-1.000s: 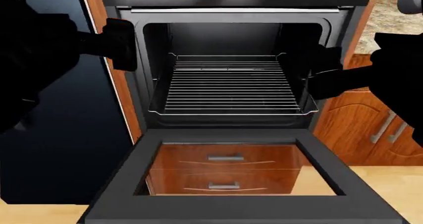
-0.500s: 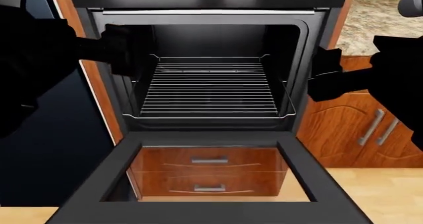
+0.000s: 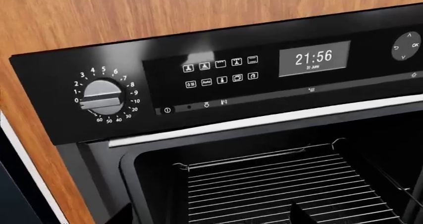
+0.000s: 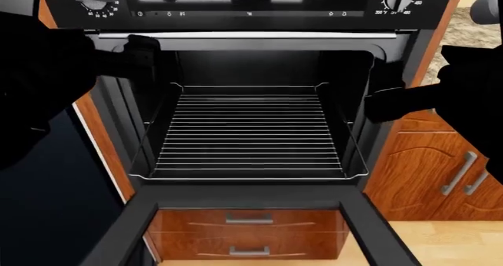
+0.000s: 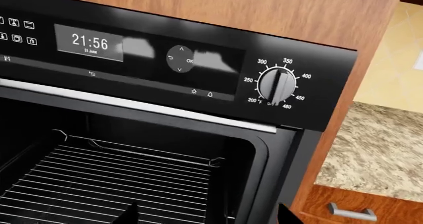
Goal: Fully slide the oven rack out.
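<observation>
The oven rack (image 4: 247, 133), thin silver wires with raised side rails, lies level in the open oven cavity. Its front rail is near the lip of the opening. It also shows in the left wrist view (image 3: 284, 184) and the right wrist view (image 5: 99, 184). My left gripper (image 4: 144, 57) hangs at the upper left corner of the opening, open and empty; in its own view its gripper (image 3: 211, 219) has the tips wide apart over the rack. My right gripper (image 4: 385, 92) is at the right edge of the opening, open (image 5: 208, 218), holding nothing.
The black oven door (image 4: 118, 242) is folded down flat in front, with wooden drawers (image 4: 247, 219) seen through its glass. The control panel (image 4: 251, 1) with a clock and dials is above. Wooden cabinets (image 4: 440, 172) stand right, a dark panel (image 4: 47, 207) left, a granite counter (image 5: 377, 154) beyond.
The head view has moved closer to the oven and tilted up: the control panel now shows and the rack looks larger. Both grippers stay at the sides of the opening, open.
</observation>
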You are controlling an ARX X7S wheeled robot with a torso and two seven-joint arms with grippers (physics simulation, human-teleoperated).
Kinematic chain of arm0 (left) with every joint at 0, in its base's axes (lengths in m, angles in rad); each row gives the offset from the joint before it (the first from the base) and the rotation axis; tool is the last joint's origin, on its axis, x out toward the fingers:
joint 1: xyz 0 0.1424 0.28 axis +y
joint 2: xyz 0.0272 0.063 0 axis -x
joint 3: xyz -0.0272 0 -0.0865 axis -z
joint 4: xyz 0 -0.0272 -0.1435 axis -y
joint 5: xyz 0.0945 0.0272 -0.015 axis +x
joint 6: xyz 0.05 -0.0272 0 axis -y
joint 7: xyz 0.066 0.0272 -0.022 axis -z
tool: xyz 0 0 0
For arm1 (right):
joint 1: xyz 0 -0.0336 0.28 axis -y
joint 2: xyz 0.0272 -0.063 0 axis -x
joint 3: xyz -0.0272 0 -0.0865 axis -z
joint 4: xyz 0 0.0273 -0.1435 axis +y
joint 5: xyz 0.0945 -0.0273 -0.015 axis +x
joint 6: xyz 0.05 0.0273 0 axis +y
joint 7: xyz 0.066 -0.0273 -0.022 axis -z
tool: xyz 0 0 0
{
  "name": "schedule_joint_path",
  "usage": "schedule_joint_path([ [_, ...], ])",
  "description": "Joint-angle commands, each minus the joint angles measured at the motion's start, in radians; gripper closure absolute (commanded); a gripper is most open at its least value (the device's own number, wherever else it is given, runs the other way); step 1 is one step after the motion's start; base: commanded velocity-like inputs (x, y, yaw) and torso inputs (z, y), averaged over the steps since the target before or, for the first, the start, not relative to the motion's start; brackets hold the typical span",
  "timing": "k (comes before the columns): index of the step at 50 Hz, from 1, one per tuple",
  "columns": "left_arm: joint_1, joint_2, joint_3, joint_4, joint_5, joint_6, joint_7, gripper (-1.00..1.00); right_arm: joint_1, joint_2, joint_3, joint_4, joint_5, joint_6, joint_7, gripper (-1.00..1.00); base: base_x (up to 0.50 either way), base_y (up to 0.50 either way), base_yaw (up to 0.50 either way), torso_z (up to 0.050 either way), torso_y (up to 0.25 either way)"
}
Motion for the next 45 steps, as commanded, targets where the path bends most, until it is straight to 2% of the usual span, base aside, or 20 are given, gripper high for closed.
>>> schedule_joint_path([
  [1, 0.008, -0.003, 0.010, 0.002, -0.009, 0.012, -0.004, -1.00, -0.012, 0.013, -0.001, -0.007, 0.001, -0.010, -0.003, -1.00, 0.31, 0.00, 0.00, 0.000, 0.000],
  [12, -0.017, -0.006, 0.050, -0.039, -0.060, 0.011, -0.042, -1.00, 0.013, 0.027, -0.039, 0.018, 0.086, -0.045, 0.061, -1.00, 0.03, 0.00, 0.00, 0.000, 0.001],
  [19, -0.057, -0.022, 0.134, -0.116, -0.225, 0.018, -0.139, -1.00, 0.043, 0.065, -0.116, 0.049, 0.299, -0.135, 0.188, -1.00, 0.00, 0.00, 0.00, 0.000, 0.000],
  [26, -0.050, -0.045, 0.172, -0.139, -0.334, 0.053, -0.185, -1.00, 0.062, 0.075, -0.149, 0.050, 0.358, -0.162, 0.218, -1.00, 0.00, 0.00, 0.00, 0.000, 0.000],
  [45, -0.043, -0.069, 0.188, -0.125, -0.381, 0.107, -0.208, -1.00, 0.058, 0.069, -0.172, 0.040, 0.333, -0.162, 0.183, -1.00, 0.00, 0.00, 0.00, 0.000, -0.246],
])
